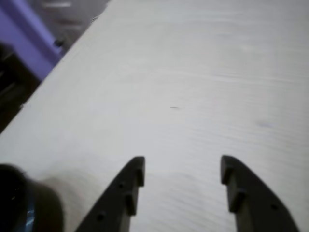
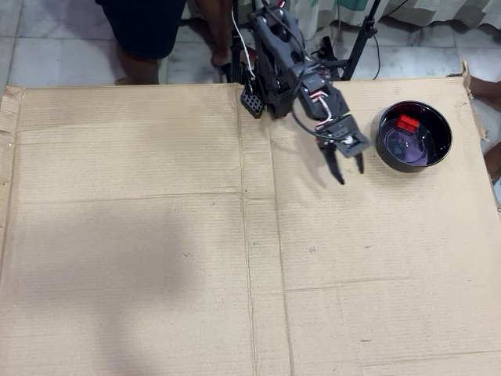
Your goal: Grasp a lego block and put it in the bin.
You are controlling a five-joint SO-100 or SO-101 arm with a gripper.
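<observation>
In the overhead view the black bowl (image 2: 414, 136) sits at the right on the cardboard. A small red lego block (image 2: 406, 123) lies inside it, near its far rim. My gripper (image 2: 350, 170) hangs just left of the bowl, above the cardboard, open and empty. In the wrist view my gripper (image 1: 182, 170) shows two dark fingers partly apart over bare cardboard, nothing between them. A dark rounded edge of the bowl (image 1: 12, 200) shows at the lower left of the wrist view. The block does not show there.
A large flat cardboard sheet (image 2: 156, 258) covers the table. The arm's base (image 2: 270, 47) and tripod legs (image 2: 360, 35) stand at the far edge. A person's legs (image 2: 149, 31) stand beyond the cardboard. A purple object (image 1: 26, 36) lies off the sheet's edge.
</observation>
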